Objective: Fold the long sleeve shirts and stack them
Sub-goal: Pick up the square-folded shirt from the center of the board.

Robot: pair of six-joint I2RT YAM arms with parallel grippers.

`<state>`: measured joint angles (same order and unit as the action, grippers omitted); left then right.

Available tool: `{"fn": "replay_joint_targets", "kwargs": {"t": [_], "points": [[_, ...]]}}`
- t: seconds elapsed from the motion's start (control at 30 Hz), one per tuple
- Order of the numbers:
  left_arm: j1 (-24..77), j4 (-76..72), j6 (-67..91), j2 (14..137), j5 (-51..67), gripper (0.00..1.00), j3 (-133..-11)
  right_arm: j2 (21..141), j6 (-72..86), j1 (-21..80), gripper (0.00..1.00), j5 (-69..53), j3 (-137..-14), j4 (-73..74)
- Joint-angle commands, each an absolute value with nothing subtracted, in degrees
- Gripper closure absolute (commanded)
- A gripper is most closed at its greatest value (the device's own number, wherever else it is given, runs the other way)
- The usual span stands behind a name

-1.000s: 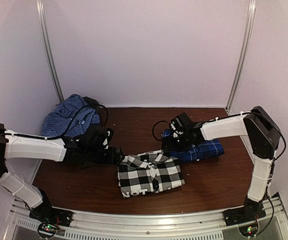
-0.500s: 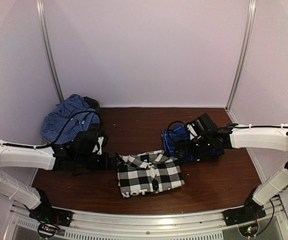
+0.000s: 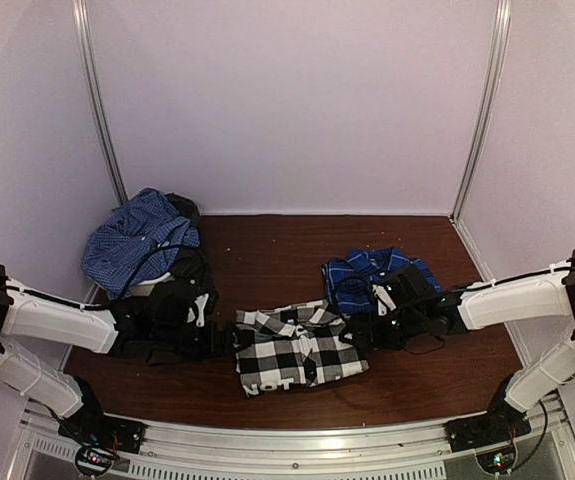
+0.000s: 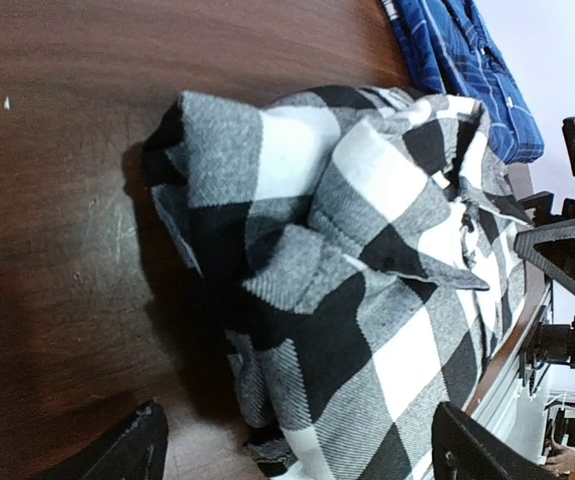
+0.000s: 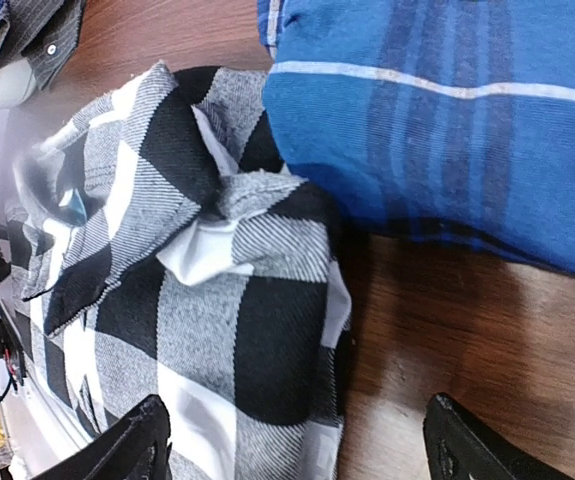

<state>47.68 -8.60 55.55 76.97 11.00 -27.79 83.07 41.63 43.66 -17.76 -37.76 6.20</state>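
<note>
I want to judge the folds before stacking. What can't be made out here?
Black-and-white check cloth shirt: right edge, top view, under the right hand.
Royal blue plaid cloth shirt: near edge, top view, behind the right arm; cropped in right wrist view.
Crumpled light blue cloth heap: top view, bunched, garment type unclear.

The folded black-and-white check cloth shirt [image 3: 300, 347] lies front-centre on the brown wooden table [image 3: 267, 250], between the left gripper [image 3: 229, 340] and the right gripper [image 3: 359, 333]. The royal blue plaid shirt [image 3: 372, 272] lies just behind it to the right, and a crumpled light-blue cloth heap [image 3: 137, 238] sits far left.
</note>
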Motion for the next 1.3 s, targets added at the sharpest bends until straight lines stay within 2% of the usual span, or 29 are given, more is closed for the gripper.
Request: {"fn": "replay_joint_targets", "kwargs": {"t": [0.0, 0.27, 0.4, 0.5, 0.63, 0.77, 0.87, 0.93, 0.97, 1.27], "points": [[47.8, -14.0, 58.1, 79.2, 13.2, 0.09, -26.2, 85.5, 43.7, 44.1, 0.12, -20.2, -36.3, -1.1], [48.5, -16.2, 59.1, 83.6, 13.6, 0.15, -25.7, 89.7, 46.0, 44.6, 0.17, -23.0, -34.1, -7.9], [49.6, -19.3, 60.7, 85.9, 14.3, 0.22, -25.1, 92.2, 47.8, 45.7, 0.21, -24.5, -33.3, -11.7], [50.4, -22.2, 61.9, 87.9, 15.0, 0.31, -25.0, 94.1, 49.5, 46.8, 0.25, -26.2, -32.8, -15.6], [50.9, -27.1, 63.0, 89.7, 15.9, 0.53, -25.1, 95.4, 51.1, 47.4, 0.37, -28.4, -32.5, -20.8], [50.9, -29.6, 62.5, 89.2, 15.9, 0.76, -25.5, 95.0, 51.0, 47.5, 0.63, -29.4, -33.4, -22.7], [50.9, -28.9, 61.4, 87.9, 15.7, 0.88, -26.6, 94.1, 50.7, 47.4, 0.86, -30.4, -34.4, -23.4], [50.8, -27.5, 60.5, 86.5, 15.6, 0.95, -27.7, 93.3, 50.4, 47.4, 0.97, -31.1, -35.3, -23.1], [50.8, -26.3, 60.0, 85.5, 15.3, 1.00, -28.4, 92.7, 50.0, 47.4, 1.00, -31.3, -36.0, -22.4], [50.8, -5.6, 52.7, 73.9, 7.9, 1.00, -42.2, 84.1, 44.4, 45.6, 1.00, -29.0, -45.2, -6.1]]}}
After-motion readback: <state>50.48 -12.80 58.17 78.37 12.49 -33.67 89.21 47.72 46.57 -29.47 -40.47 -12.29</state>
